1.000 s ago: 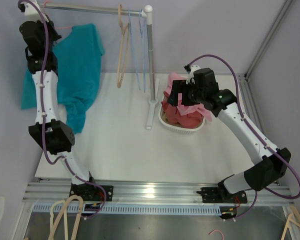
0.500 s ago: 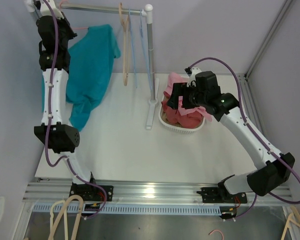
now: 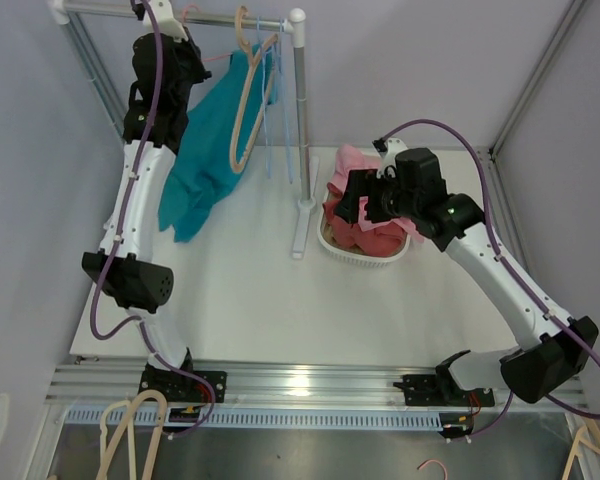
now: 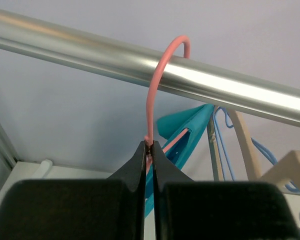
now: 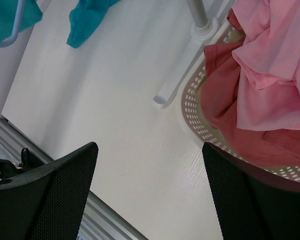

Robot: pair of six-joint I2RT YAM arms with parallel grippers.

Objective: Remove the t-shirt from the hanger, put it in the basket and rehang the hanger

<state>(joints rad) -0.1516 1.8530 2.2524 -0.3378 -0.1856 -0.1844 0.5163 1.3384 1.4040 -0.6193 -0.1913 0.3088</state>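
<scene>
One teal t-shirt [image 3: 205, 165] on one pink hanger [image 4: 150, 100], left tool [image 4: 149, 146] clenching it, right tool [image 5: 149, 150] released.

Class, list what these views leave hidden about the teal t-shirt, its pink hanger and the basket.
- Left wrist view: the black fingers of the left gripper hide the pink wire hanger below its neck.
- Top view: the left arm covers part of the teal t-shirt; its seat on the hanger is unclear.
- Right wrist view: the frame edge cuts off the white perforated basket; pink clothes hide its inside.
</scene>
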